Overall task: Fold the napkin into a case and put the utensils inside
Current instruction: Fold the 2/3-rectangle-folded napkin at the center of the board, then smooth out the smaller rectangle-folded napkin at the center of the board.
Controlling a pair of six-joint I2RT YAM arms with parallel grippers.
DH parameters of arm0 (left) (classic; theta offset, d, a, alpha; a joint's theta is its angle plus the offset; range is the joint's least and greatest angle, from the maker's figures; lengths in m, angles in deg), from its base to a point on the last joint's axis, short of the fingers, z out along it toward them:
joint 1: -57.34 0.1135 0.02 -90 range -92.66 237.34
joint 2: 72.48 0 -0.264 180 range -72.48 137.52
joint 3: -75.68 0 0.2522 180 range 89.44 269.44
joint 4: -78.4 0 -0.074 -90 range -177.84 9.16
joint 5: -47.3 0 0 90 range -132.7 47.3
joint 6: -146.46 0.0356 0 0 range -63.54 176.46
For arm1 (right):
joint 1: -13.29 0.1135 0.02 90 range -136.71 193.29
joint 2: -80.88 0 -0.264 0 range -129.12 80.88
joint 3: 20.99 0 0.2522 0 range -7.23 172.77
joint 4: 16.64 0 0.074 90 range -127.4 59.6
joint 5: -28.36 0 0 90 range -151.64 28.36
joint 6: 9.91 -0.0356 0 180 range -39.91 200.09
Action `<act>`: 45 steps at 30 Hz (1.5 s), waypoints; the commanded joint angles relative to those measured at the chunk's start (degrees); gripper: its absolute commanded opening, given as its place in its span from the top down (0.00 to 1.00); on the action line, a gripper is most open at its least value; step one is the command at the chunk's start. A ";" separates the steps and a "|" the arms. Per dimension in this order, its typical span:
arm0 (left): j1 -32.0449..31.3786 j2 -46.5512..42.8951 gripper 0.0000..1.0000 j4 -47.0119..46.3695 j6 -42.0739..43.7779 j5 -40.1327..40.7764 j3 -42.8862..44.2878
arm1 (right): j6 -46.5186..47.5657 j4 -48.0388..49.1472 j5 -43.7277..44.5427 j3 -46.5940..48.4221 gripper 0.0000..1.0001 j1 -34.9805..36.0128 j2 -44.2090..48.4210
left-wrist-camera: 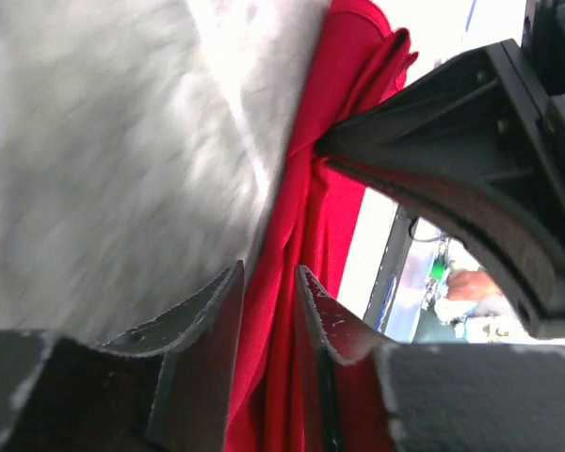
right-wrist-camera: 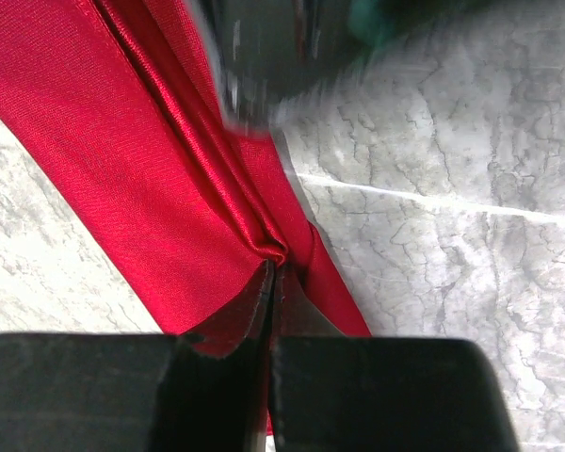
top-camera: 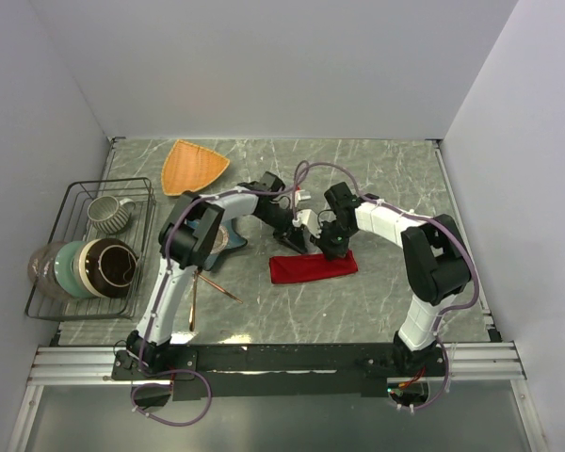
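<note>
The red napkin [top-camera: 313, 267] lies on the marble table as a narrow, long folded strip. My left gripper [top-camera: 297, 241] is at its left part. In the left wrist view its jaws [left-wrist-camera: 268, 282] stand nearly closed, with bunched folds of the napkin [left-wrist-camera: 311, 217] between them. My right gripper [top-camera: 334, 248] is at the strip's far edge. In the right wrist view it [right-wrist-camera: 275, 273] is shut on a pinched fold of the napkin [right-wrist-camera: 122, 141]. Copper utensils [top-camera: 197, 294] lie on the table left of the napkin, near the left arm.
A blue star-shaped dish [top-camera: 228, 238] sits under the left arm. An orange triangular plate [top-camera: 192, 166] lies at the back. A wire rack [top-camera: 47, 254] at the left holds a mug [top-camera: 107, 213] and bowls [top-camera: 94, 267].
</note>
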 commanded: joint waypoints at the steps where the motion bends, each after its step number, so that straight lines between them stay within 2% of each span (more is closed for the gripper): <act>1: 4.47 -7.60 0.63 -7.89 -5.26 1.08 -5.14 | -0.87 -1.35 1.56 0.99 1.00 -0.65 -2.53; 6: 7.99 -15.94 0.64 -15.62 -12.28 0.99 -12.18 | -1.66 -2.49 1.21 2.39 1.00 -0.65 -3.49; 9: 10.62 -22.00 0.71 -20.09 -17.63 0.55 -19.02 | -2.01 -3.54 0.59 3.18 1.00 -0.57 -3.67; 10: 11.94 -23.68 0.79 -21.07 -18.79 0.55 -23.31 | -2.19 -3.64 0.42 3.36 1.00 -0.65 -3.67; 13: 13.18 -31.41 0.90 -25.55 -21.00 0.99 -31.05 | -2.89 -4.60 -0.02 4.15 1.00 -0.65 -3.93; 17: 9.76 -38.02 0.95 -29.17 -22.76 1.77 -34.34 | -4.56 -5.92 -0.64 5.29 1.00 -0.74 -4.64; 22: 1.33 -35.92 0.99 -31.88 -24.51 4.76 -33.89 | -6.58 -8.73 -1.43 8.45 1.00 -1.18 -7.18; 25: -1.22 -32.15 0.99 -38.03 -28.90 5.73 -34.51 | -8.16 -10.40 -2.04 10.74 1.00 -1.71 -8.85; 28: -3.42 -28.63 0.99 -41.20 -29.44 6.26 -33.73 | -9.31 -11.81 -2.83 12.76 1.00 -1.97 -10.43; 39: -2.38 -17.38 0.99 -40.33 -30.31 8.90 -33.02 | -11.77 -13.39 -3.98 14.61 1.00 -3.20 -12.02; 45: -1.76 -22.63 0.99 -49.19 -31.46 6.17 -35.64 | -12.47 -12.69 -3.72 14.08 1.00 -3.29 -11.93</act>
